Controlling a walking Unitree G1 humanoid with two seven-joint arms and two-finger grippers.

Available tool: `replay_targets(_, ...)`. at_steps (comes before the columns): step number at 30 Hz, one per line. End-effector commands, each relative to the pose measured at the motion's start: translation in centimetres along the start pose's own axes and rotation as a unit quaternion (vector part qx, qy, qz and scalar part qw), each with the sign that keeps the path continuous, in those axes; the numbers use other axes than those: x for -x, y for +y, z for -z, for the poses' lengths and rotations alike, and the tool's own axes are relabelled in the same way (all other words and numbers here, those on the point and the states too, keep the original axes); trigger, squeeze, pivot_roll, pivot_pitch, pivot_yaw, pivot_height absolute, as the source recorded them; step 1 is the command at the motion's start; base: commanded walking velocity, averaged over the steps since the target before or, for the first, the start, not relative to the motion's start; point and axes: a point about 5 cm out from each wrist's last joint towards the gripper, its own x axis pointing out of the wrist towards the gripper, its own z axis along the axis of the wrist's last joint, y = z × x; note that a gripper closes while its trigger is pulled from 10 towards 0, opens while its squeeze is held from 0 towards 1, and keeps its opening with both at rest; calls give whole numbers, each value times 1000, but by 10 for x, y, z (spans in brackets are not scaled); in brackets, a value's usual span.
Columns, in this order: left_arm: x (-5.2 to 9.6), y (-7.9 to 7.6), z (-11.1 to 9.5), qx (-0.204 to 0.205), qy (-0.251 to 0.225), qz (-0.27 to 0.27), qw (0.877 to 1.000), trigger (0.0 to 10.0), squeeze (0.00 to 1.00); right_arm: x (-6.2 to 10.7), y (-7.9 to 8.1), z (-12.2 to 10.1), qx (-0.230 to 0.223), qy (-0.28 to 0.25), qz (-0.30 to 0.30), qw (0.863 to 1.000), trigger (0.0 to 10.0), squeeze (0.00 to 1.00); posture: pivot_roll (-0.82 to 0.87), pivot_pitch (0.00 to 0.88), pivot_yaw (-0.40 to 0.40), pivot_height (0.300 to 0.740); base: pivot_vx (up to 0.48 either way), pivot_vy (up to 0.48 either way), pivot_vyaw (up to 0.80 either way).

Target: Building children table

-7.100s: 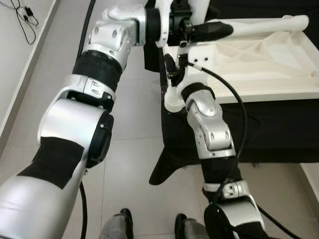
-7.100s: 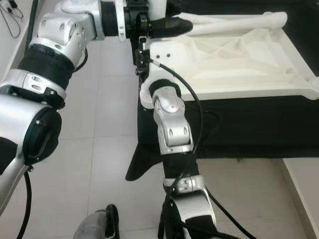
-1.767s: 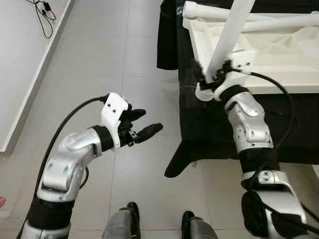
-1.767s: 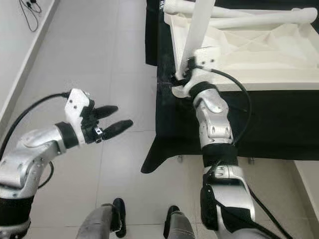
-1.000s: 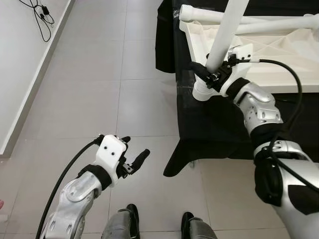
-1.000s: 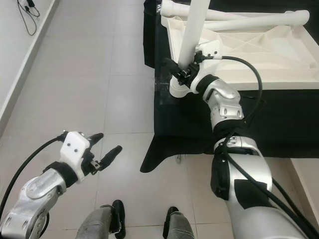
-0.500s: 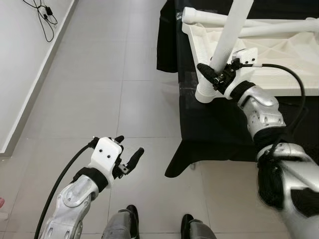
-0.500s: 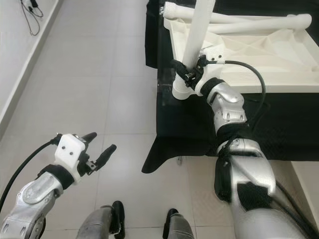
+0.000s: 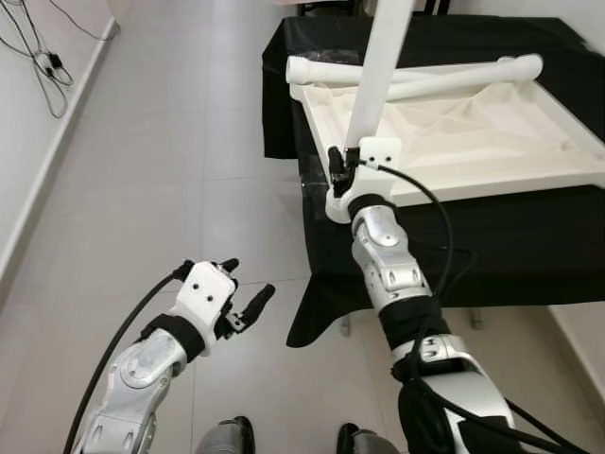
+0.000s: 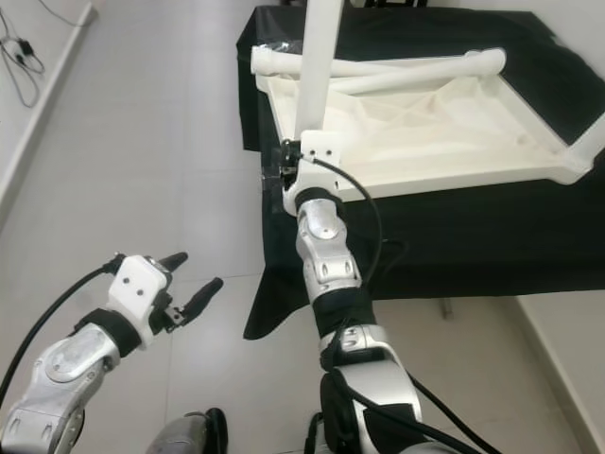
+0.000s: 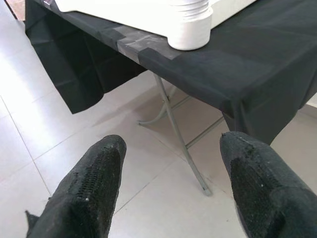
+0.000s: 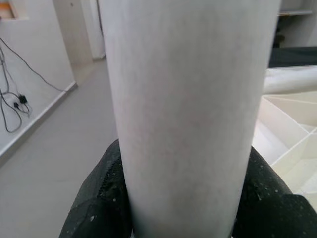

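- Left eye view: the white tabletop lies upside down on a black-draped stand, ribs facing up, which we reckon is so the leg sockets are reachable. One white table leg stands nearly upright at the near corner, and our right gripper is clamped around it low down, just above the socket collar. Looks like we're holding it low to steady or twist it into the corner. More loose legs lie across the far edge of the tabletop.
- Right eye view: same scene. Our left gripper hangs over the floor tiles, well apart from the stand, fingers spread and holding nothing. We'd guess it's parked out of the way while the right arm does the work. Another leg end pokes out at the far right corner of the tabletop.
- Left wrist view: the two black fingertips sit wide apart with only floor between them. Beyond them is the draped stand, a folding metal leg under the cloth, and the round base of the upright leg resting at the tabletop's corner.
- Right wrist view: the leg's white shaft runs straight up between our right fingers, which press against it on both sides. So the leg is pinched right in the gripper, and the ribbed tabletop shows just beside it.
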Motion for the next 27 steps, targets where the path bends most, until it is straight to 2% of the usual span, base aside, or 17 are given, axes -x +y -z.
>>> replay_targets(1,0,-1,6,3,9,-4,1000,10000,0,5,-17,21,4,56,46,997,10000,0,162,214,3,740,0,0,0)
replay_targets(4,0,-1,6,3,8,-6,1000,10000,0,8,-21,19,12,57,61,996,10000,0,162,214,3,740,0,0,0)
replay_targets(5,-1,-2,6,2,8,-6,1000,10000,0,8,-34,16,21,53,87,995,10000,1000,161,213,3,740,0,0,0)
replay_targets(8,-2,-2,6,4,7,-6,1000,10000,0,3,-67,8,34,39,139,989,10000,1000,150,214,2,740,0,0,0)
replay_targets(9,-2,-2,6,4,7,-6,1000,10000,0,3,-67,8,34,39,139,989,10000,1000,150,214,2,740,0,0,0)
replay_targets(10,-3,-3,7,5,6,-5,1000,10000,0,2,-77,5,24,24,144,989,10000,1000,145,215,2,740,0,0,0)
replay_targets(11,-3,-3,7,5,6,-5,1000,10000,0,2,-79,4,22,20,144,989,10000,1000,145,215,2,740,0,0,0)
replay_targets(16,-4,-3,7,7,6,-6,1000,10000,0,11,-78,8,-5,5,118,993,10000,1000,135,216,0,740,0,0,0)
replay_targets(20,-5,-1,9,5,8,-12,1000,10000,0,27,-71,10,-32,-2,81,996,10000,1000,119,216,0,740,0,0,0)
replay_targets(25,-7,3,9,5,10,-23,1000,10000,0,38,-73,11,-38,-10,69,997,10000,1000,111,212,2,740,0,0,0)
replay_targets(26,-8,3,10,4,10,-24,1000,10000,0,40,-74,12,-39,-12,68,997,10000,914,106,208,2,740,0,0,0)
replay_targets(27,-8,4,9,1,10,-26,1000,10000,0,46,-74,13,-37,-16,60,997,10000,0,105,204,1,740,0,0,0)
